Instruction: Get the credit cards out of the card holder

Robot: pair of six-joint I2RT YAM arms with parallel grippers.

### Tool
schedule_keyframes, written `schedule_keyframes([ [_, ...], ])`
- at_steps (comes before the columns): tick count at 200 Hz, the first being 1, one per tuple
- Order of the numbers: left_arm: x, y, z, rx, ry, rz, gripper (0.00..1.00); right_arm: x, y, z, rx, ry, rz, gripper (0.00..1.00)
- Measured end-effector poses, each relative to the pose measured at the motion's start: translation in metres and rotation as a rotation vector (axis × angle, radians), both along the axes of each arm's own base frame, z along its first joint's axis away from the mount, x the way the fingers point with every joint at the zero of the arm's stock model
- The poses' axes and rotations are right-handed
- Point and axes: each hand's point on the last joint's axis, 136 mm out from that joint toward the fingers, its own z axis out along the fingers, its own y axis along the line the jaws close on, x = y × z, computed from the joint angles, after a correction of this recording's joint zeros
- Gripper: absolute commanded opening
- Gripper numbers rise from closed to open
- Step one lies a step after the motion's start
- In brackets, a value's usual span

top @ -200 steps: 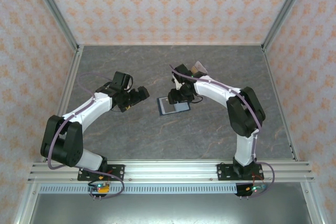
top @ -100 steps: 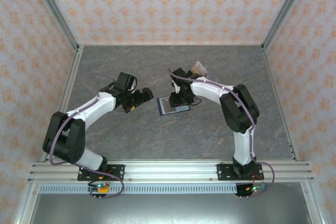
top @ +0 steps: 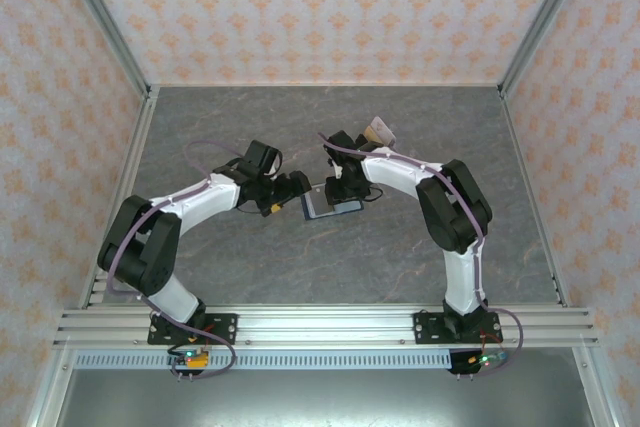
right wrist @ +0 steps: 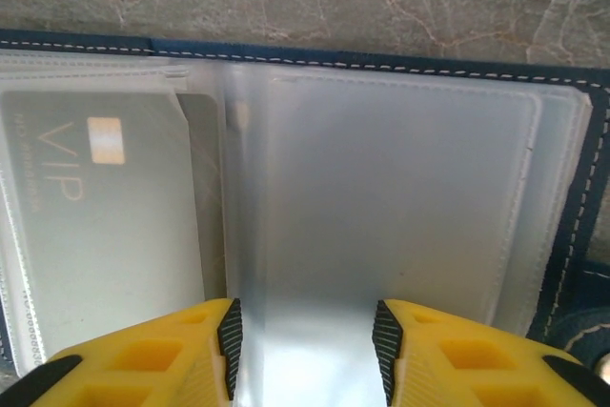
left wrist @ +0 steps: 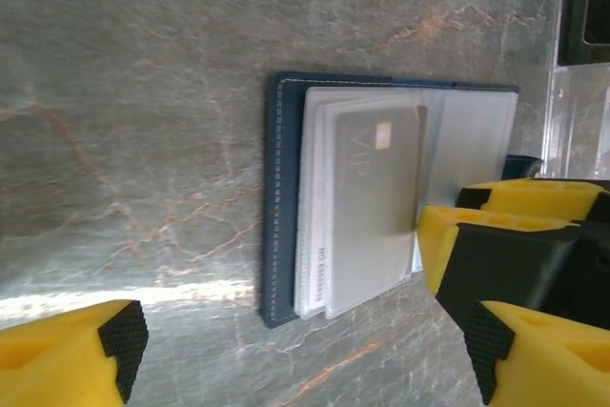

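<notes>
From above, the card holder (top: 325, 209) lies open on the grey table (top: 250, 277) about mid-way between the two arms. The left gripper (top: 292, 190) sits just off its left edge, and the right gripper (top: 345, 187) is down over its far right part.

At the left wrist, the left gripper (left wrist: 300, 345) has its jaws spread wide with nothing in them. They straddle the end of the holder where a grey VIP card (left wrist: 372, 197) sticks partly out of its sleeve. I take that as lining up to pinch the card's exposed edge. The yellow finger (left wrist: 457, 240) resting beside the card looks like the other arm's.

At the right wrist, the right gripper (right wrist: 305, 350) has its jaws partway apart over the empty clear pocket (right wrist: 400, 197), with nothing pinched that I can see. It seems to be pressing that flap flat, probably so the holder stays put while the card is drawn out.
</notes>
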Motion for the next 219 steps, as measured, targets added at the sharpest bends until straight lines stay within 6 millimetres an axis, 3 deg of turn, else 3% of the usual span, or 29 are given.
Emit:
schedule_keyframes([
  [22, 0.000, -0.008, -0.004, -0.018, 0.010, -0.007, 0.66, 0.001, -0.001, -0.001, -0.009, -0.003, -0.005, 0.39],
  [65, 0.002, -0.024, -0.014, -0.062, 0.032, -0.024, 0.52, 0.005, -0.001, -0.002, -0.026, -0.004, -0.008, 0.38],
  [158, 0.011, -0.036, -0.028, -0.100, 0.062, -0.035, 0.36, -0.003, -0.007, 0.010, -0.006, -0.031, -0.015, 0.47],
  [186, 0.010, -0.036, -0.032, -0.096, 0.073, -0.033, 0.32, -0.007, 0.002, 0.016, 0.024, -0.035, 0.009, 0.47],
  [219, 0.013, -0.038, -0.031, -0.099, 0.067, -0.033, 0.30, -0.013, 0.010, 0.009, 0.018, -0.021, 0.038, 0.43],
])
